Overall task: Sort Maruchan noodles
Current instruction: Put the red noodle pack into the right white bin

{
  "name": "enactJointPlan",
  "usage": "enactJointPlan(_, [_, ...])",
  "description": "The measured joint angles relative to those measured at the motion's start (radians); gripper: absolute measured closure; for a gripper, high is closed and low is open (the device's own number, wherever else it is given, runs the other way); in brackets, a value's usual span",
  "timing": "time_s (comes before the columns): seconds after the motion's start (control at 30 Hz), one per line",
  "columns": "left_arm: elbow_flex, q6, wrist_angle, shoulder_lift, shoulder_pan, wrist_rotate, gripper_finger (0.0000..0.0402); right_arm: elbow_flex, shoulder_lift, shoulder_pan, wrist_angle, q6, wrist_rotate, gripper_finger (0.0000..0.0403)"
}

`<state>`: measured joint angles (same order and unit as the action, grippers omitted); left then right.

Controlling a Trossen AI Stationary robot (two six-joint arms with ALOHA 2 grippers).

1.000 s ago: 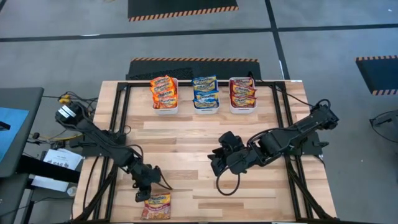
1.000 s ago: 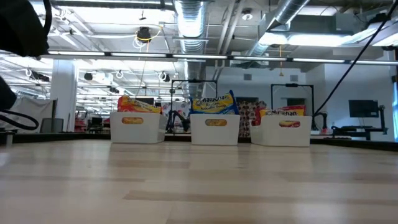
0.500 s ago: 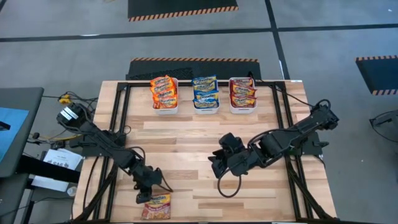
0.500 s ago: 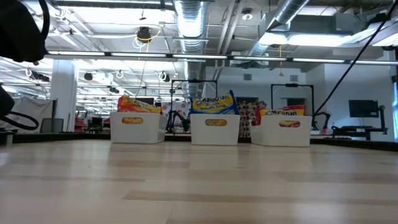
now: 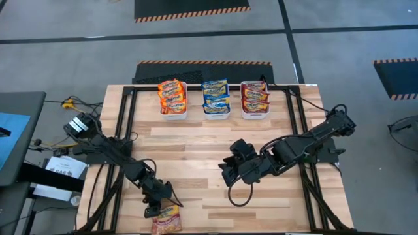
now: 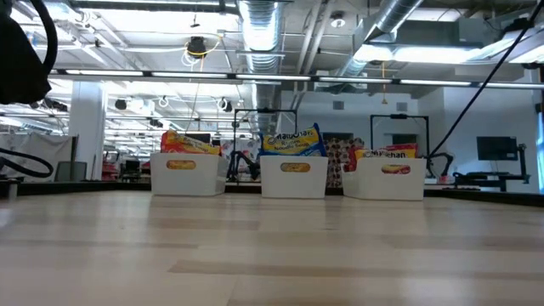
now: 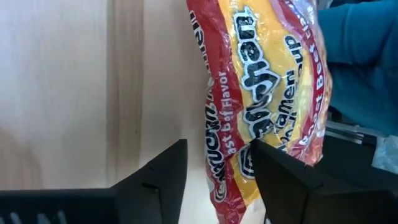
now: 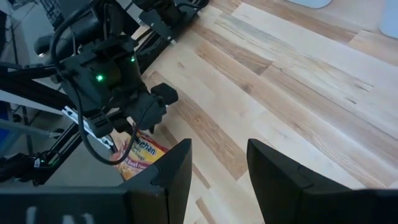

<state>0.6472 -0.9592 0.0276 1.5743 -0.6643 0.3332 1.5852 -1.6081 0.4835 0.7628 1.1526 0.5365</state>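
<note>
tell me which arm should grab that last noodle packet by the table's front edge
Left. The left gripper is open right over the noodle packet, fingers straddling its edge. The right gripper sits mid-table, well away.

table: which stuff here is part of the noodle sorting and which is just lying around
Part of the job:
- loose noodle packet at the table's near edge, left gripper open over it
- three white bins of sorted packets at the far edge

Just there:
- right gripper, open, waiting mid-table
- blue object and papers off the left side
</note>
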Motion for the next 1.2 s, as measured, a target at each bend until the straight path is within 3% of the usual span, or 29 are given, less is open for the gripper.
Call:
enactJointPlan(0.13, [0.000, 0.001, -0.008, -0.005, 0.000, 0.000, 0.0276, 0.000, 0.000, 0.000, 0.000, 0.000, 0.000, 0.0223])
enactJointPlan(0.37, [0.000, -0.009, -0.003, -0.005, 0.000, -0.001, 0.0392, 0.000, 0.000, 0.001, 0.000, 0.025, -0.011, 0.0223])
enactJointPlan(0.6, [0.000, 0.012, 0.026, -0.026, 0.016, -0.006, 0.0401, 0.000, 0.000, 0.001, 0.000, 0.025, -0.018, 0.0223])
enactJointPlan(0.97, [0.000, 0.163, -0.040, -0.197, 0.148, -0.017, 0.0401, 0.000, 0.000, -0.024, 0.000, -0.045, -0.023, 0.0223])
enactJointPlan(1.2, [0.000, 0.266, -0.135, -0.298, 0.246, -0.027, 0.0402, 0.000, 0.000, -0.083, 0.000, -0.305, -0.187, 0.0223])
